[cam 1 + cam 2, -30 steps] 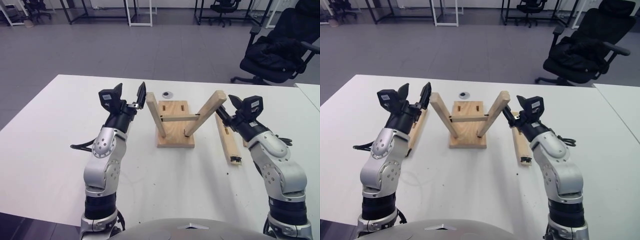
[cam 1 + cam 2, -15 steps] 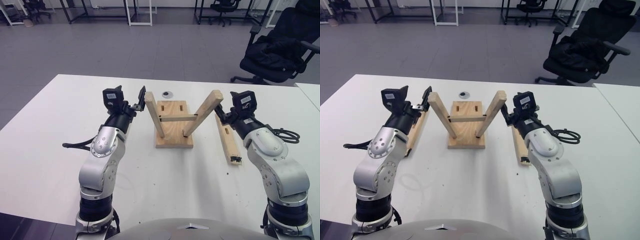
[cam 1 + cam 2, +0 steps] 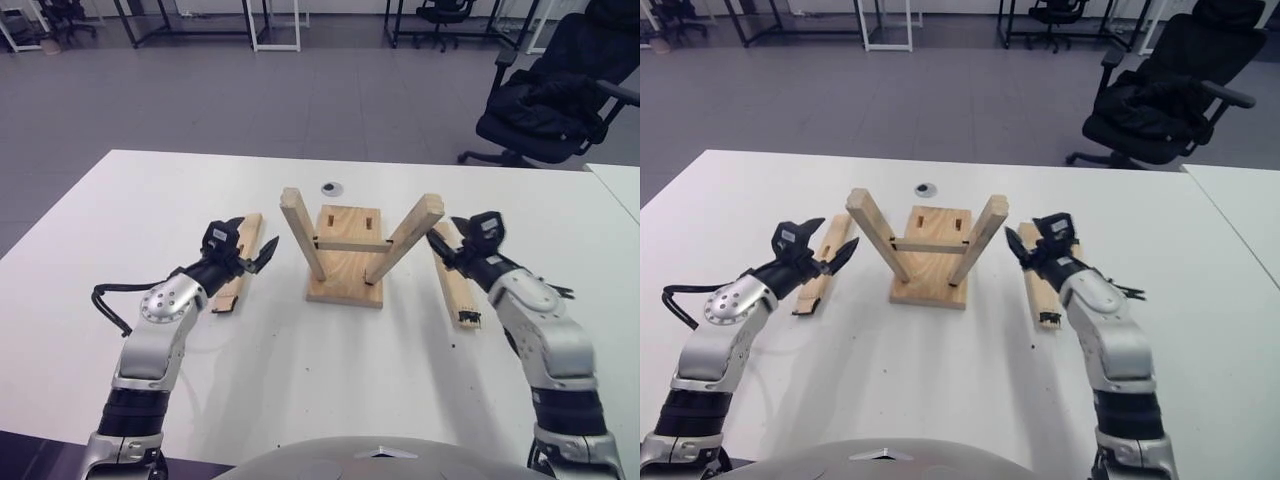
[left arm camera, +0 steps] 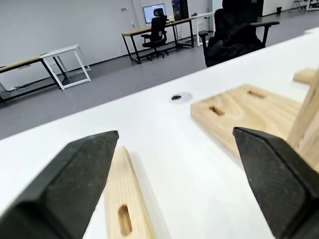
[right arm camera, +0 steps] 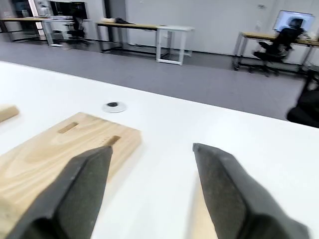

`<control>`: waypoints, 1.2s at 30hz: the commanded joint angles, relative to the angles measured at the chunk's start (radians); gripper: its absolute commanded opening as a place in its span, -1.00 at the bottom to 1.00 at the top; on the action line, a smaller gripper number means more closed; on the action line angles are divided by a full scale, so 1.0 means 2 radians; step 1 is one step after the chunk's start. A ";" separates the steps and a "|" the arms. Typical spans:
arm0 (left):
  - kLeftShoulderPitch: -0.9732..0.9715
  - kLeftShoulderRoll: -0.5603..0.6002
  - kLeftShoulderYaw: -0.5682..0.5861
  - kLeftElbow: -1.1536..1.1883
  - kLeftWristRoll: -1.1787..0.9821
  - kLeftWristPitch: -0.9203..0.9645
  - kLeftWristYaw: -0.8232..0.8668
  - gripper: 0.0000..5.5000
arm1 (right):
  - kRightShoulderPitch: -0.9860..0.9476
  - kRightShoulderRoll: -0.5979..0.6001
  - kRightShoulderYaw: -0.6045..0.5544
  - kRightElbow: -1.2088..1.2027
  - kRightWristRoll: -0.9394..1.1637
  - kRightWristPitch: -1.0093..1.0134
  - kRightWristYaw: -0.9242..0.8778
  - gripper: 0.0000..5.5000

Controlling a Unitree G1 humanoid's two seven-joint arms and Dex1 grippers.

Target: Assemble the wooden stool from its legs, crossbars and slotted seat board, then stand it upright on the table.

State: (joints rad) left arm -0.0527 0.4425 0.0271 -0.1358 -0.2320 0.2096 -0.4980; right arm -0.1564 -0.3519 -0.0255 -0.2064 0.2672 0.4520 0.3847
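The seat board [image 3: 343,287] lies slot-side up mid-worktop [image 3: 330,370], with two splayed legs [image 3: 302,235] and a crossbar [image 3: 352,245] already seated. Spare legs [image 3: 228,292] lie at its 9 and 3 o'clock. The left gripper [image 3: 255,245] and right gripper [image 3: 448,243] each hover over one, fingers apart, not lined up to grasp.

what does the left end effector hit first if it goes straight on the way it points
Likely the seat board's tilted left leg: the open left end effector points low across the table at it. Depth unclear.
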 commanded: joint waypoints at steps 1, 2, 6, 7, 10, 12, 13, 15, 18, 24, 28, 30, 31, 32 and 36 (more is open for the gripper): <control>-0.032 0.004 0.040 -0.003 -0.037 0.009 -0.006 0.54 | -0.016 -0.012 -0.005 -0.018 0.025 -0.024 0.051 0.11; -0.051 -0.004 0.061 -0.020 -0.069 0.027 0.002 0.54 | -0.020 -0.010 -0.039 -0.019 0.033 -0.011 0.026 0.11; -0.159 -0.029 0.103 -0.132 -0.252 0.110 0.033 0.54 | -0.100 -0.007 -0.196 -0.040 0.161 0.041 -0.060 0.11; -0.177 -0.025 0.106 -0.160 -0.295 0.127 0.033 0.54 | -0.122 -0.013 -0.213 -0.060 0.208 0.058 -0.063 0.11; -0.190 0.003 0.098 -0.165 -0.305 0.150 0.022 0.54 | -0.129 -0.004 -0.210 -0.135 0.348 0.107 -0.060 0.11; -0.180 0.000 0.078 -0.132 -0.281 0.139 0.004 0.54 | -0.103 0.014 -0.169 -0.170 0.382 0.129 -0.069 0.11; -0.178 -0.004 0.061 -0.106 -0.262 0.128 -0.009 0.54 | -0.081 0.007 -0.128 -0.175 0.372 0.157 -0.071 0.11; -0.180 -0.010 0.014 -0.029 -0.216 0.122 -0.032 0.54 | -0.031 -0.017 -0.044 -0.146 0.304 0.204 -0.094 0.11; -0.147 -0.003 -0.059 -0.016 -0.187 0.153 -0.070 0.54 | -0.019 -0.012 -0.030 -0.127 0.294 0.222 -0.119 0.11; -0.204 -0.017 0.010 -0.052 -0.245 0.175 -0.039 0.54 | -0.079 -0.008 -0.121 -0.131 0.379 0.185 -0.130 0.11; -0.243 -0.011 0.076 -0.056 -0.288 0.172 -0.041 0.54 | -0.129 -0.058 -0.117 -0.054 0.323 0.165 -0.113 0.11; -0.227 -0.009 0.110 -0.052 -0.317 0.174 -0.054 0.54 | -0.137 -0.089 -0.028 0.020 0.214 0.118 -0.057 0.11; -0.209 -0.001 0.124 -0.049 -0.317 0.170 -0.060 0.54 | -0.138 -0.096 0.018 0.059 0.163 0.075 -0.016 0.11; -0.185 0.017 0.141 -0.044 -0.305 0.163 -0.064 0.54 | -0.132 -0.112 0.068 0.065 0.118 0.041 0.031 0.11; -0.092 0.100 0.200 -0.019 -0.264 0.163 -0.092 0.54 | -0.073 -0.136 0.083 -0.094 0.198 0.053 0.168 0.11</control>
State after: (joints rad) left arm -0.3247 0.5470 0.4012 -0.1942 -0.8269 0.5393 -0.6248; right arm -0.3465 -0.5946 0.1463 -0.2176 0.5504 0.5306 0.6238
